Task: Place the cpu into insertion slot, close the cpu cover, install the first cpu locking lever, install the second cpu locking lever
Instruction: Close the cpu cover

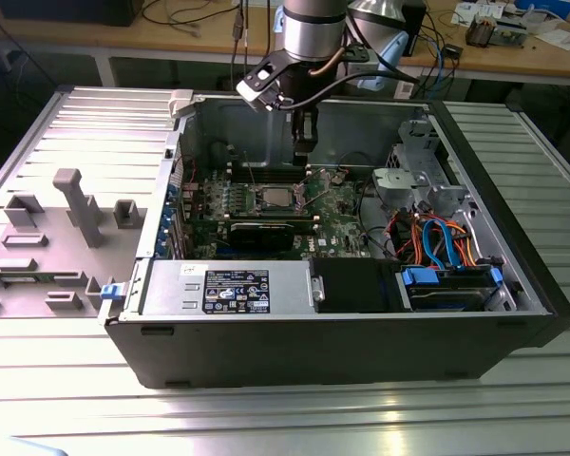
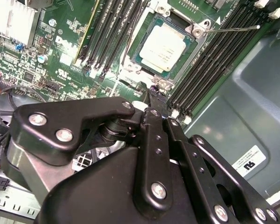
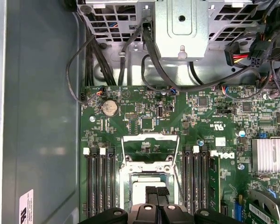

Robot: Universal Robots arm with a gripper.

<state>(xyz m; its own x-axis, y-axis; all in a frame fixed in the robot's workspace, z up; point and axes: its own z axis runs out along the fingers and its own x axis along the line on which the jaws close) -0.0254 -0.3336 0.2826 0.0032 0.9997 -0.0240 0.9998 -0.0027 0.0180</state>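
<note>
In the exterior view the tool (image 1: pixel 302 160) hung low inside the open computer case (image 1: pixel 313 347), over the green board (image 1: pixel 342 223); the chip (image 1: pixel 274 198) lay just beside it. In the second wrist view the tool's fingers met with nothing between them; the chip sat in its socket (image 2: pixel 196 33), just ahead of the tips. In the first wrist view the cover (image 3: pixel 149 151) stood open beyond the tool; closing it seemed the step in hand, which called for pressing that frame flat over the chip.
</note>
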